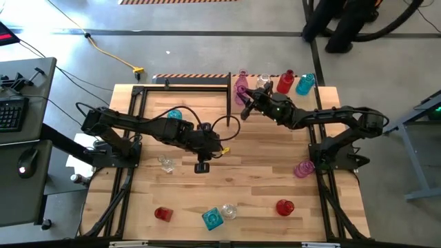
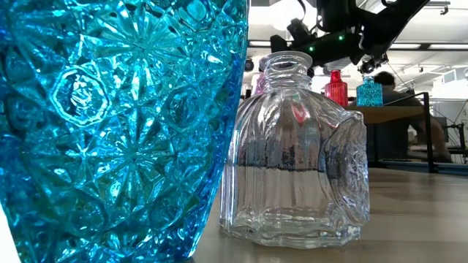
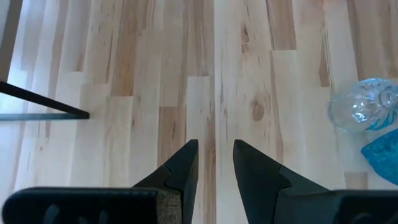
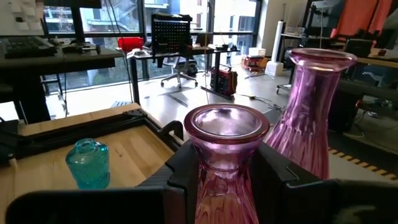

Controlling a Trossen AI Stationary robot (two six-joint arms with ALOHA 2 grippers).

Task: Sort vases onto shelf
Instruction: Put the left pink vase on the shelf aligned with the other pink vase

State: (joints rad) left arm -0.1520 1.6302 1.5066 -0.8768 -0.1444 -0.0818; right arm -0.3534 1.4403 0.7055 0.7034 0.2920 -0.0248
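Note:
My right gripper [image 1: 247, 103] is at the table's far side, shut on a pink vase [image 4: 225, 134] with a flared rim. A taller pink vase [image 4: 311, 106] stands just behind it. A clear vase [image 1: 264, 83], a red vase [image 2: 336, 86] and a teal vase [image 2: 369, 91] stand in a row with it on the raised wooden shelf [image 2: 398, 114] at the far right. Over the middle of the table, my left gripper [image 3: 215, 168] slants down, open, with only bare wood between its fingers. A small teal vase [image 4: 87, 163] stands on wood at the far left. My right gripper pinches the pink vase between its two fingers [image 4: 183, 171], on the sides of its neck [image 4: 225, 180] just below the flared rim. The fingers come level from the table's right. The vase stands upright in the hold; its base is out of view.
On the table lie or stand a clear vase [image 1: 166, 163], a pink vase [image 1: 303, 169], two red vases [image 1: 162, 213] [image 1: 284, 207], and at the near edge a big teal vase [image 2: 110, 124] beside a clear one [image 2: 292, 146]. A black frame [image 1: 229, 103] rises at the far left.

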